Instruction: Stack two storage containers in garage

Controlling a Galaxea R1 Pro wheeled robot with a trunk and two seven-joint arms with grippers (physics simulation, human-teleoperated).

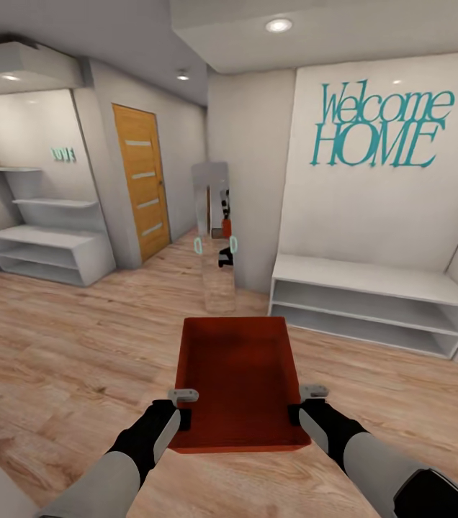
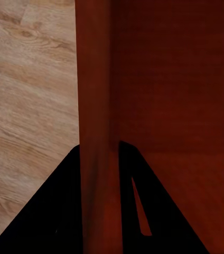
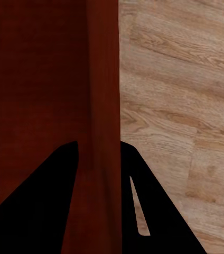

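Item: one red bin (image 1: 238, 381), carried by both arms above a wood floor (image 1: 56, 360).
Left to right we list: open shelves (image 1: 42, 248), an orange door (image 1: 141, 180), a mirror (image 1: 211, 216), a low bench shelf (image 1: 373, 306). Left gripper (image 1: 183, 407) is clamped on the bin's left wall, right gripper (image 1: 307, 403) on its right wall; the bin looks empty, though dim inside.
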